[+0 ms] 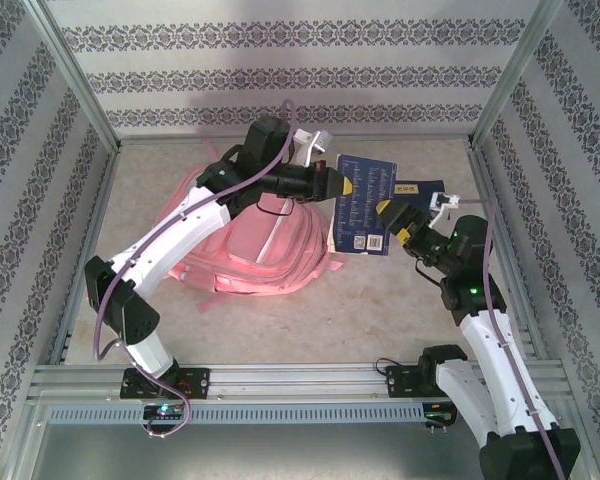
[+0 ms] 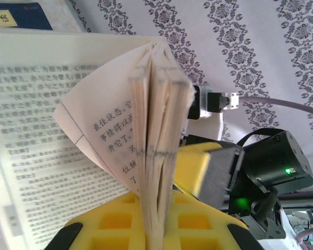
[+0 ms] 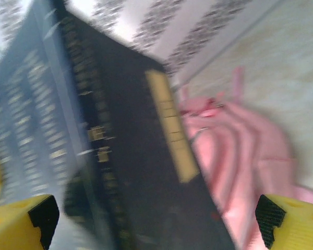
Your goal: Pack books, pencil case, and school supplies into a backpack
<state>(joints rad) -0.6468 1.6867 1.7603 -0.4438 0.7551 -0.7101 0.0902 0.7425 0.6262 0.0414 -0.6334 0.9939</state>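
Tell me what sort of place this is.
Most likely a robot test cell, not a real room. An aluminium frame boxes in a beige tabletop. Patterned wallpaper panels serve as walls. A left arm and right arm are bolted to a rail at the near edge.

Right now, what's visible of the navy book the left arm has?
The navy book is a paperback: dark cover with pale print and a yellowish label strip, white printed pages fanning open. It is held up off the table, just right of the backpack. The left claw is shut on its pages; the open right claw sits at its opposite edge, contact unclear.
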